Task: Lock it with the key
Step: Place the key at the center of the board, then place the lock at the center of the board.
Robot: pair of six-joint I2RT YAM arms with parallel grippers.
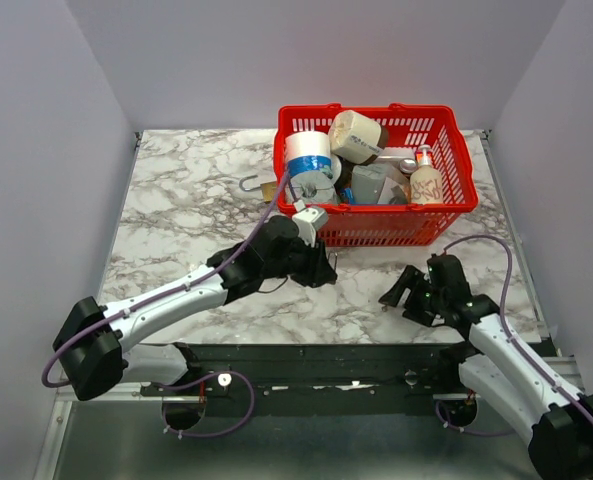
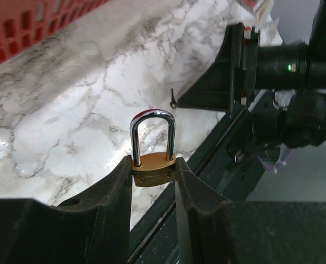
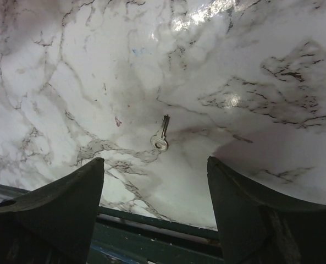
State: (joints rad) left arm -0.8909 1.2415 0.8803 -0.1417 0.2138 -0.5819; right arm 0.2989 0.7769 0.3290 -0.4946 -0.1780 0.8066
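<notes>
This looks like a robot test bench in a lab rather than a home. Plain pale panels [image 1: 36, 150] box in a marble-patterned tabletop [image 1: 186, 190] on three sides. A dark metal rail [image 1: 326, 365] with loose purple cables [image 1: 248, 400] runs in front of the left gripper [image 1: 322, 264]. A red basket [image 1: 376, 228] of assorted household goods stands just beyond it.

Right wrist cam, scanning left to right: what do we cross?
gripper finger → key lying on the marble table → other gripper finger
</notes>
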